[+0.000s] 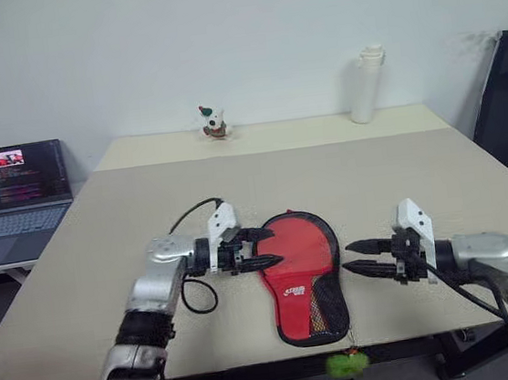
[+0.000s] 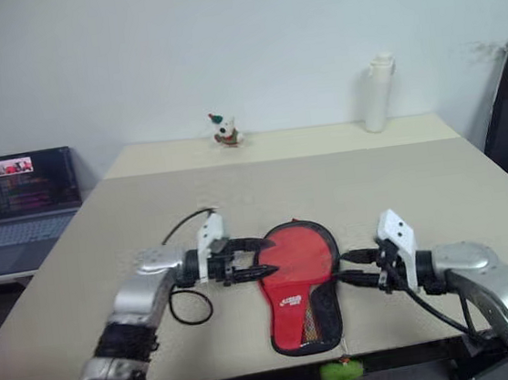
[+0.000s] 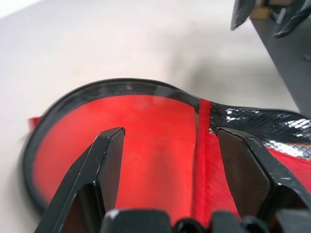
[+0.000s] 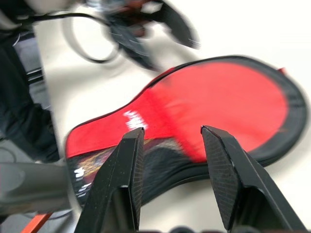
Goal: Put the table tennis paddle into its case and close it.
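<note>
The case (image 1: 302, 276) lies flat near the surface's (image 1: 418, 180) front edge, apparently closed; left hand (image 1: 266, 247) and right hand (image 1: 357, 259) flank it, parted, holding nothing.

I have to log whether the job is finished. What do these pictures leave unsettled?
- Paddle: whether it is inside the case cannot be told; the red fabric covers whatever is in there.
- Zip: too small in the head views to tell whether it is closed; the left gripper crops it in the left wrist view.
- Logo: smeared in the right wrist view.
- Green charm: hangs over the table edge, a fuzzy blob.
</note>
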Available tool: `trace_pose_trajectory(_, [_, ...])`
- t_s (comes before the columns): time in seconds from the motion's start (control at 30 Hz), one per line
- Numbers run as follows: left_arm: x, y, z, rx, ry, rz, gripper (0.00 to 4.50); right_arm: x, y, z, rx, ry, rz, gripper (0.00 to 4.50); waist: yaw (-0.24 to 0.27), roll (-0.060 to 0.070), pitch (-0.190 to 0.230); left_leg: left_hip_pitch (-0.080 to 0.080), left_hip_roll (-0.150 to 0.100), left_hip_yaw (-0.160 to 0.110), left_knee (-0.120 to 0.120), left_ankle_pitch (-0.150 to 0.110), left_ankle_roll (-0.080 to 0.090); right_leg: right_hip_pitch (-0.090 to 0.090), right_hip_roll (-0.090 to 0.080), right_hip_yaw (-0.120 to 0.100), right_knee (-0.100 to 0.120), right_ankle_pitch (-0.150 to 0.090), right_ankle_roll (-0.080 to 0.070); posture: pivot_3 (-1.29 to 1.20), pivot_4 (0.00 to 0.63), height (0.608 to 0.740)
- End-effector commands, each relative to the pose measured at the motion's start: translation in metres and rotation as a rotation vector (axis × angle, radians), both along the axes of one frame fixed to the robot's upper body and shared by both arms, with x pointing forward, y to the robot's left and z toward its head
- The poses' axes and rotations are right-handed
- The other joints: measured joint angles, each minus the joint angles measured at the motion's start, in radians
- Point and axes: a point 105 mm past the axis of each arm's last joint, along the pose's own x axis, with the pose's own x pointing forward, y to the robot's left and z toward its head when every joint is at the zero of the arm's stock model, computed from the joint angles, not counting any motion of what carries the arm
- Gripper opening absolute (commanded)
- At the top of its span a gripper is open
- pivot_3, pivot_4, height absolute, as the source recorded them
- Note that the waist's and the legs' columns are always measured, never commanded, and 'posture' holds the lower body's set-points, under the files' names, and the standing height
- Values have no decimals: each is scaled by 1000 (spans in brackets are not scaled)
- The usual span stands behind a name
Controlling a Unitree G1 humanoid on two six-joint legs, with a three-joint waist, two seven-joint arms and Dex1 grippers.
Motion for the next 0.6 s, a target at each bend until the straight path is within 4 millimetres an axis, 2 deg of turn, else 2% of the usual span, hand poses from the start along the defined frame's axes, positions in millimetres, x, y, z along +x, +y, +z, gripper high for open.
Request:
trace_pose_trajectory(0.03, [-22,22,14,-70,-23,149,3281,30,-14,8,10,-56,-10,2017,-5,1,1,1,0,0,0,0,0,0,0,0,1,0,0,0,150,740])
trace_pose_trajectory(0.13, [-36,31,5,-80,6,239,3281,47,-26,11,7,-59,-33,2017,-1,1,1,2,0,1,0,0,0,0,-1,0,2,0,0,0,150,740])
trace_pose_trajectory(0.17, [-37,26,4,-78,8,250,3281,51,-34,12,6,-59,-42,2017,3,2,1,2,0,0,0,0,0,0,0,0,2,0,0,0,150,740])
trace_pose_trajectory(0.33, [-30,29,5,-60,-16,301,3281,60,-53,6,-42,-61,-96,2017,27,2,1,1,-1,1,1,0,0,1,-1,-1,1,1,0,0,150,740])
trace_pose_trajectory(0.5, [-18,36,2,-44,-21,321,3281,49,-52,0,-31,-51,-120,2017,27,2,1,0,-1,1,0,0,0,0,-1,0,1,2,-3,0,150,740])
trace_pose_trajectory(0.6, [-10,36,3,-64,-27,342,3281,36,-51,-4,-49,-29,-110,2017,26,2,1,0,-1,1,0,0,0,0,-1,0,1,2,-3,0,150,740])
